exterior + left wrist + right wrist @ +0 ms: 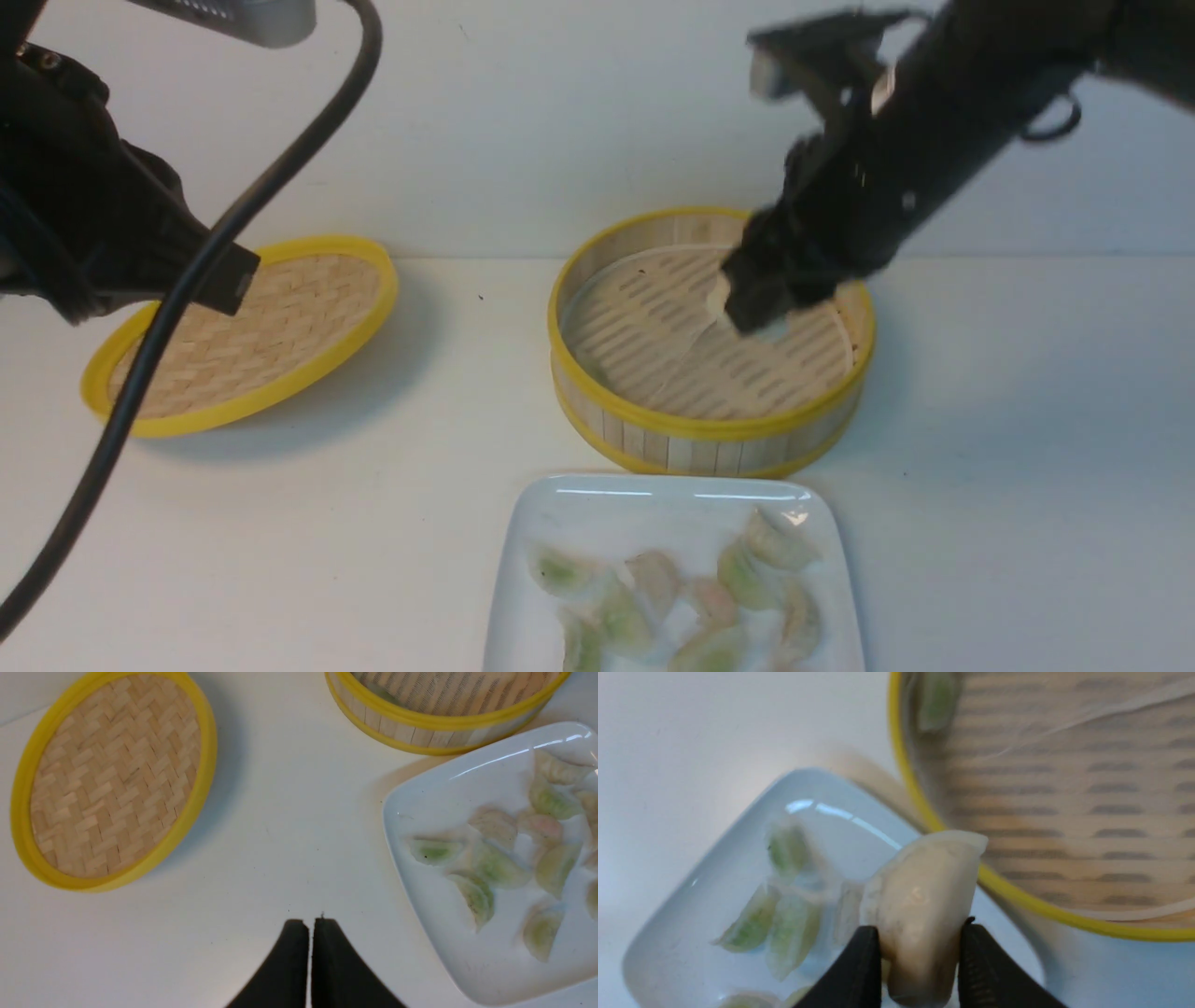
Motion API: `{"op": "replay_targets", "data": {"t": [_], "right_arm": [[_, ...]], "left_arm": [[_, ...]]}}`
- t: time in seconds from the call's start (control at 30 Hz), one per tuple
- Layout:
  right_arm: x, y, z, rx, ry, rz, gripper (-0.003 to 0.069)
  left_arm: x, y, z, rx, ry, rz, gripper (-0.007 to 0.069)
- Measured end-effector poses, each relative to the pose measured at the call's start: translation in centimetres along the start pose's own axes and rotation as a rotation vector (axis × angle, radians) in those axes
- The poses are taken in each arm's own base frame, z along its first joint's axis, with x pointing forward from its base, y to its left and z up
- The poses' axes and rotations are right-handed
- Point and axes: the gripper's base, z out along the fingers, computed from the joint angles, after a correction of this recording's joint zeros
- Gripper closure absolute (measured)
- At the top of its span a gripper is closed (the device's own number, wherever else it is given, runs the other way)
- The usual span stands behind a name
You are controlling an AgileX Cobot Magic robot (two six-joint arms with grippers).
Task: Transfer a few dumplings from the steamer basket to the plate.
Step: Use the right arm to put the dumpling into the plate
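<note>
While hovering above steamer basket (pixel 711 439), right tool (pixel 920 952): clamped on pale dumpling (pixel 931 896) | left tool (pixel 310 933): together | below right tool, nearer side: plate (pixel 532 523) bearing several dumplings (pixel 714 602)

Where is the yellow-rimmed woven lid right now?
In the front view, the lid is on the robot's left, leaning at a tilt, left of the steamer basket.

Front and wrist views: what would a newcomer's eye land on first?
The pale dumpling pinched between the right fingers, over the steamer basket in the front view. Then the glossy white plate in front of the basket, scattered with green and pinkish dumplings, and the yellow-rimmed woven lid tilted at left.
</note>
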Motion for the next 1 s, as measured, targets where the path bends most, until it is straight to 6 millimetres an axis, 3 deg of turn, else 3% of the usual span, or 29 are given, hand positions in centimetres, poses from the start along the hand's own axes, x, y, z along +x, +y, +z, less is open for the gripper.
{"op": "replay_targets", "data": {"t": [0.03, 0.07, 0.1, 0.13, 0.17, 0.3, 0.43, 0.53, 0.67, 0.73, 0.77, 0.9, 0.93, 1.0], "right_arm": [[1.0, 0.5, 1.4, -0.008, 0.003, -0.019, 0.0460], [0.9, 0.7, 1.4, -0.008, -0.007, -0.026, 0.0460], [2.4, 1.2, 3.9, -0.012, 0.008, -0.049, 0.0460], [2.6, 1.3, 4.3, -0.015, 0.013, -0.056, 0.0460], [3.5, 1.4, 6.0, -0.013, 0.033, -0.068, 0.0460], [4.2, 0.7, 10.0, -0.001, 0.060, -0.056, 0.0460], [4.6, 0.4, 11.8, -0.002, 0.081, -0.034, 0.0445], [4.4, 0.4, 11.7, -0.005, 0.080, -0.034, 0.0347], [2.5, 1.0, 9.1, -0.022, 0.067, -0.039, 0.0176], [1.4, 1.5, 6.1, -0.013, 0.076, -0.024, 0.0148], [1.4, 1.5, 6.0, -0.011, 0.081, -0.030, 0.0148], [0.6, 2.4, -4.1, 0.130, 0.003, -0.015, 0.0272], [0.6, 2.4, -4.5, 0.139, -0.009, -0.012, 0.0281], [2.1, 2.9, -10.2, 0.227, -0.114, 0.048, 0.0402]], "left_arm": [[0.1, 0.0, 0.1, 0.001, 0.004, 0.000, 0.0631], [0.1, 0.0, 0.2, 0.003, 0.006, 0.000, 0.0631], [0.2, -0.1, 0.4, 0.010, 0.016, -0.002, 0.0631], [0.3, -0.1, 0.4, 0.011, 0.017, -0.002, 0.0631], [0.4, -0.2, 0.6, 0.018, 0.025, -0.004, 0.0631], [0.4, -0.5, 0.7, 0.044, 0.029, -0.013, 0.0631], [0.4, -0.5, 0.7, 0.048, 0.030, -0.014, 0.0631], [0.4, -0.5, 0.7, 0.048, 0.030, -0.014, 0.0631], [0.4, -0.5, 0.7, 0.048, 0.030, -0.014, 0.0631], [0.4, -0.5, 0.7, 0.048, 0.030, -0.014, 0.0631], [0.4, -0.5, 0.7, 0.048, 0.030, -0.014, 0.0631], [0.4, -0.5, 0.7, 0.048, 0.030, -0.014, 0.0631], [0.4, -0.5, 0.7, 0.048, 0.030, -0.014, 0.0631], [0.4, -0.5, 0.7, 0.048, 0.030, -0.014, 0.0631]]}}
